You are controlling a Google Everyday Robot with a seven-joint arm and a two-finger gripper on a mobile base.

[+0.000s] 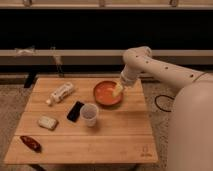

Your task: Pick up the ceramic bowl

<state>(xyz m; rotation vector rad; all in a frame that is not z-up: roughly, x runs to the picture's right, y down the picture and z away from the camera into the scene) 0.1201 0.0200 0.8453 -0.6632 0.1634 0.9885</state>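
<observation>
**tabletop_tom:** The gripper [118, 89] is just right of frame centre, still high, by the right side of the bowl [103, 93]. I honestly can't tell how wide it's spread. It's a pale tip against the orange, and that's all I get. The arm [155, 67] comes in from the right edge of the frame.

**rim_grabber:** Same here, can't call it either. The bowl sits on the table [120, 137], a bit above the middle and on the right half, and it looks flat, not lifted. So I'd say this is still the approach to the grasp. To do it well, I'd straddle the right rim, get the wall well into the grip, and only then close.

**tabletop_tom:** What about the cup [89, 114]? It's below-left of the bowl, near it but not touching as far as I can see. The phone [75, 111] lies just left of the cup.

**rim_grabber:** That's why I'd go straight up and not drag anything toward the lower left. A one-sided pinch on a glossy, shallow bowl will probably want to tip, with the far side sagging left toward that cup. So I'd squeeze firmly, lift slowly and keep it level. The bottle [61, 92] at upper left is well apart, so I wouldn't worry about it.
</observation>
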